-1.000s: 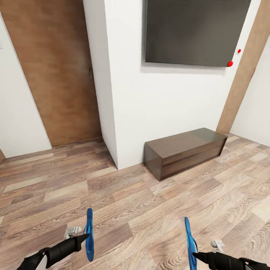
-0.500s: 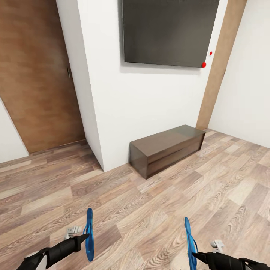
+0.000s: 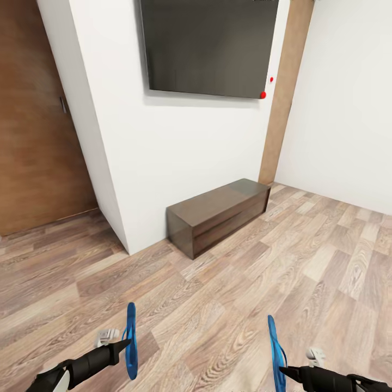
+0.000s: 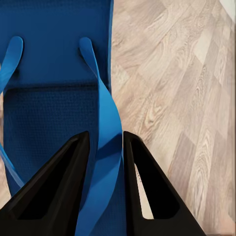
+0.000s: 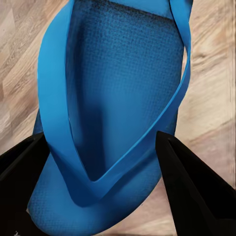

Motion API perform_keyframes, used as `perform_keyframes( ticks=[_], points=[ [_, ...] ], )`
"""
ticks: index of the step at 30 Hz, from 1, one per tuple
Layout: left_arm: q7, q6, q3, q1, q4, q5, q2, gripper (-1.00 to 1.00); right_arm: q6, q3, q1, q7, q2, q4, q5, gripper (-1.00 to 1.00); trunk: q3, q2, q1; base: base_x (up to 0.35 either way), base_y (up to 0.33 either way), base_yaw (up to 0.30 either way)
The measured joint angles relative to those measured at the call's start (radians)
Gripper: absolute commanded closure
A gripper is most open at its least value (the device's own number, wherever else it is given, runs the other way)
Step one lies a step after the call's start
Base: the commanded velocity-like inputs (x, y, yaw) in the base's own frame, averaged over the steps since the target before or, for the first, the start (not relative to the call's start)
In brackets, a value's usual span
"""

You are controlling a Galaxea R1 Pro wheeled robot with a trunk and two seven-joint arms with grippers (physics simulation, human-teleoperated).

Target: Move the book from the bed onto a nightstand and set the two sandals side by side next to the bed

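Two bright blue sandals are held up on edge above the wood floor. My left gripper (image 3: 126,343) is shut on the strap of one sandal (image 3: 130,337). In the left wrist view the black fingers (image 4: 64,191) pinch that sandal's strap (image 4: 105,137) over its sole (image 4: 49,54). At the lower right, my right gripper (image 3: 283,371) is shut on the other sandal (image 3: 276,345). The right wrist view has this sandal (image 5: 123,93) sitting between the two dark fingers (image 5: 196,187). The book, the bed and the nightstand are out of view.
A long low dark brown cabinet (image 3: 218,215) stands against a white wall under a dark wall screen (image 3: 209,46). A brown wooden door (image 3: 38,152) is at the left beyond a wall corner. Wood-plank floor (image 3: 305,261) stretches ahead and to the right.
The whole picture has slid left, so the camera has turned right: door, cabinet and screen sit further left and more right wall shows. Both grippers keep their sandals as before.
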Motion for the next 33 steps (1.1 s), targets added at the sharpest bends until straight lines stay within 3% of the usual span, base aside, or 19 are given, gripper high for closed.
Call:
perform_keyframes(
  ticks=[33],
  points=[
    [0.0, 0.0, 0.0, 0.0, 0.0, 0.0, 0.0, 1.0, 0.0, -0.001, 0.0, 0.002, 0.001, 0.0, 0.0, 1.0, 0.0, 0.0, 0.0, 0.0, 0.04, -0.285]
  ],
)
